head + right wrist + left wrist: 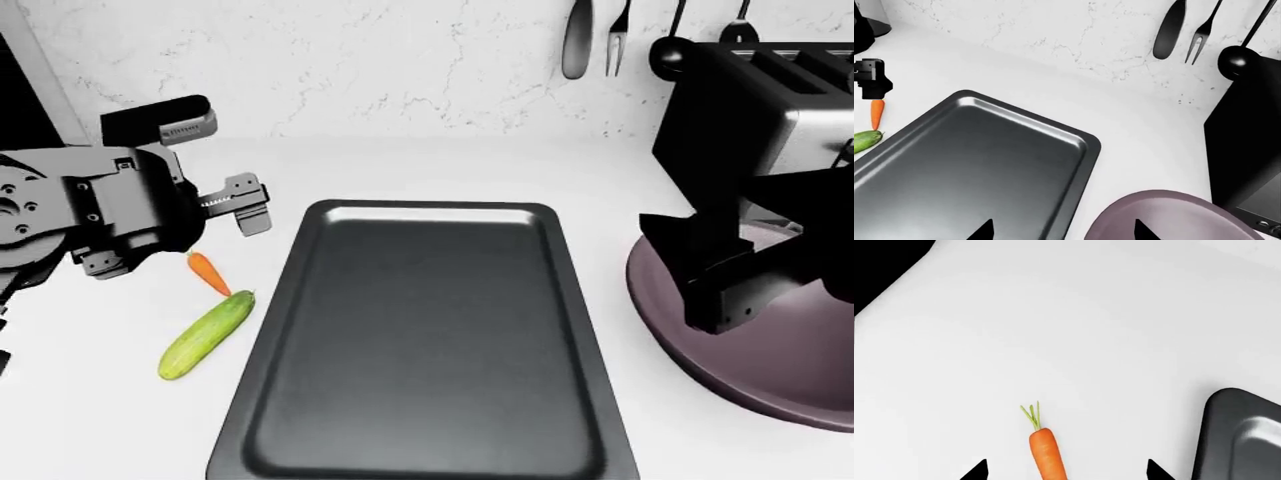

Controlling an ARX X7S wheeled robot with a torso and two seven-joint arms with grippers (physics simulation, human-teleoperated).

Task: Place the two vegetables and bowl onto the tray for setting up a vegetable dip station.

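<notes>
Carrot comes first, I think, since the left pincer hangs right over it with its tips spread wide and nothing in them. The carrot lies on the white worktop, just left of the tray, and its thin tip touches or nearly touches the cucumber. It looks small, light and hard, so it should not bend or squash. It is round and smooth, though, so it may roll or slip. The fat middle looks like the best place to hold it, not the thin tip or the green top.

The cucumber is thicker and longer, and also firm and smooth. Its middle looks best too.

The bowl sits on the right, well apart from the vegetables and just beside the tray. It is big and deep, likely the heaviest thing here. Its rim is the place to pinch. The right pincer hangs near that rim, open and empty.

The tray has a low rim to lift things over. The toaster stands close behind the bowl, so room is tight there. On the left side there is lots of bare worktop.
</notes>
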